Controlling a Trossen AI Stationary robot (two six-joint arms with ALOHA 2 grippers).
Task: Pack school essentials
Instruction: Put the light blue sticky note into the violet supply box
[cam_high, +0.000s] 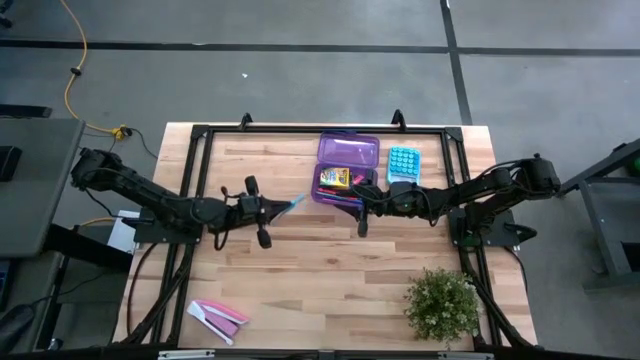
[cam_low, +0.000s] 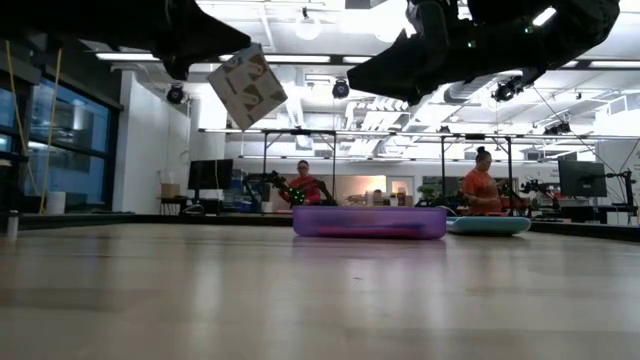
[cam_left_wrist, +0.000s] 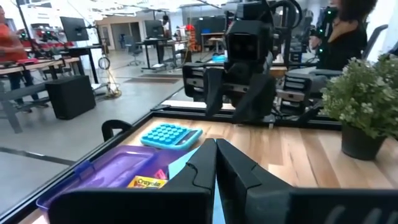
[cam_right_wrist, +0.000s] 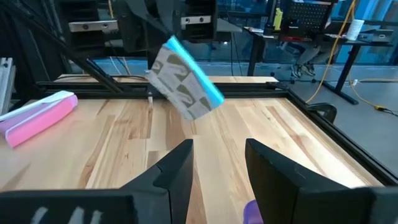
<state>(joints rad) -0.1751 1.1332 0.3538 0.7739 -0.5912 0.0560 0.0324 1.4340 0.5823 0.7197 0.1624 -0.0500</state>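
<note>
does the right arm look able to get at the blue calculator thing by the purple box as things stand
Probably yes. The right tool hangs open and empty near the purple box, and the blue calculator pad lies uncovered beside that box, close to the right arm, with nothing on top.

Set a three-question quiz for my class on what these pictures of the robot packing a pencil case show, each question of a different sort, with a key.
1. True or false: the left gripper has its jaws shut on the blue-edged patterned pad, holding it clear of the table.
2. Which of these lies in the purple case? A: the yellow crayon box. B: the potted plant. C: the light-blue buttoned pad.
3. Fill in: the jaws of the right gripper are ____.

Key: 1 true; 2 A; 3 open.
</note>
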